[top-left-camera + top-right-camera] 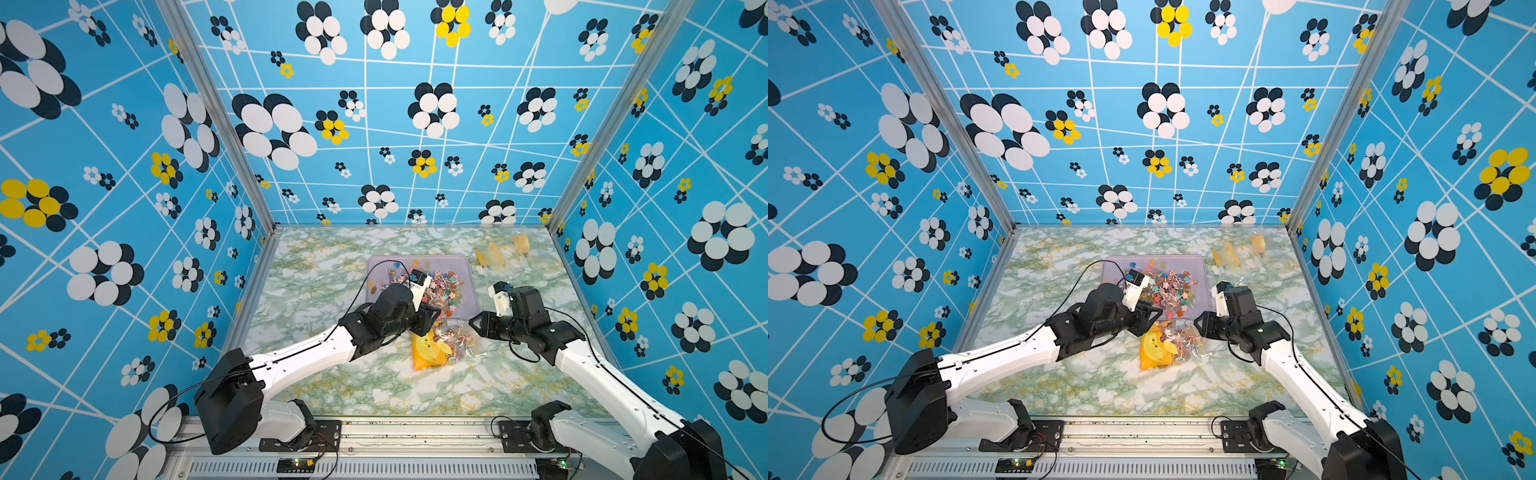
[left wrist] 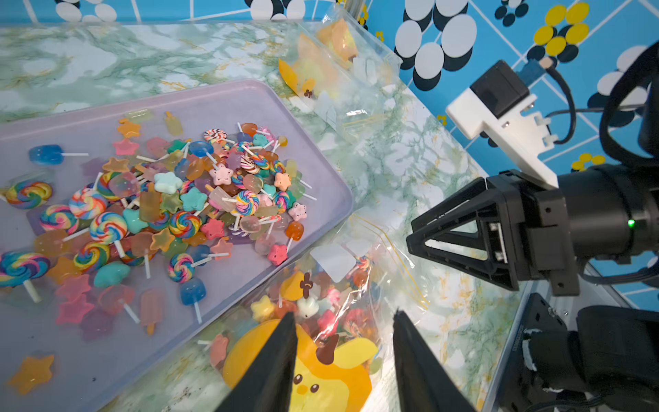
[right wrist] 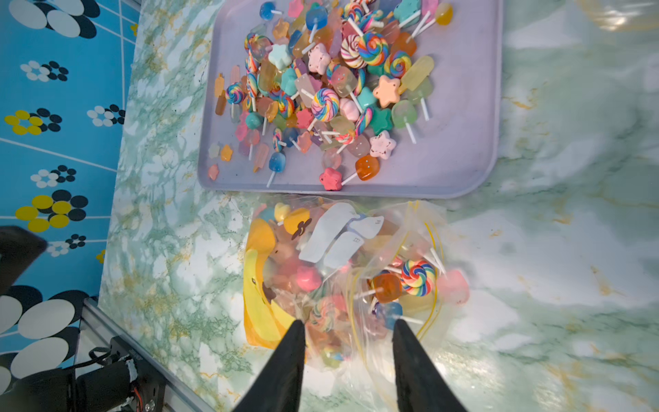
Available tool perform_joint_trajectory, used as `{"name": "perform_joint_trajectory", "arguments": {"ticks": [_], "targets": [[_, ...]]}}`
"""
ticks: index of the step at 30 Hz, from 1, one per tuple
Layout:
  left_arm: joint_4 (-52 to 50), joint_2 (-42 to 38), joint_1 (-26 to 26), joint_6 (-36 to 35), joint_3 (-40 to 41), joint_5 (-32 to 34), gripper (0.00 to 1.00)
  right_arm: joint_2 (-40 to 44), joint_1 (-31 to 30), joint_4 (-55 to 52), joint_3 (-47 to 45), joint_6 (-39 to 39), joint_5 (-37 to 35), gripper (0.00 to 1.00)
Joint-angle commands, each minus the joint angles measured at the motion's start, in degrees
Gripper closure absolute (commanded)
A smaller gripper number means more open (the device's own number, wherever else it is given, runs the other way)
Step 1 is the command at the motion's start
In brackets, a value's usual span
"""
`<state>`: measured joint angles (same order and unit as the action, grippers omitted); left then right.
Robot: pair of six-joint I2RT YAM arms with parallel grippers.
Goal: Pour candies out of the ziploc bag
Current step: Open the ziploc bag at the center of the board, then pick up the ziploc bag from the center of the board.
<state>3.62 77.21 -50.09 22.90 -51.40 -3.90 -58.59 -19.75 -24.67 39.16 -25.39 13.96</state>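
Note:
The ziploc bag [image 1: 440, 347] [image 1: 1167, 347], clear with a yellow chick print, lies flat on the marble table just in front of the lilac tray [image 1: 465, 266] [image 1: 1200, 266]. Most candies [image 1: 436, 286] [image 2: 185, 199] [image 3: 331, 82] are heaped in the tray: swirl lollipops, stars and ice-lolly shapes. Some are still inside the bag [image 2: 331, 310] [image 3: 321, 271], a few near its yellow-lined mouth. My left gripper [image 1: 430, 324] [image 2: 344, 314] hovers open over the bag's printed end. My right gripper [image 1: 473, 322] [image 3: 349, 323] stands open over the bag's other end, holding nothing.
A second clear bag with yellow print [image 1: 498, 253] [image 2: 331, 71] lies at the back right near the wall. Blue patterned walls close in the table on three sides. The two grippers face each other closely over the bag.

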Motion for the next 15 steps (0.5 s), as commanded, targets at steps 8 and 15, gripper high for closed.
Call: {"name": "perform_joint_trajectory", "arguments": {"ticks": [8, 15], "targets": [[3.4, -2.3, 4.0, 4.3, 5.7, -0.7, 0.5, -0.4, 0.3, -4.2, 2.3, 0.3, -2.2, 0.38], [7.1, -2.0, 6.1, 8.2, 10.1, -3.2, 0.47, -5.8, 0.3, -0.7, 0.0, -1.1, 0.2, 0.35]]}}
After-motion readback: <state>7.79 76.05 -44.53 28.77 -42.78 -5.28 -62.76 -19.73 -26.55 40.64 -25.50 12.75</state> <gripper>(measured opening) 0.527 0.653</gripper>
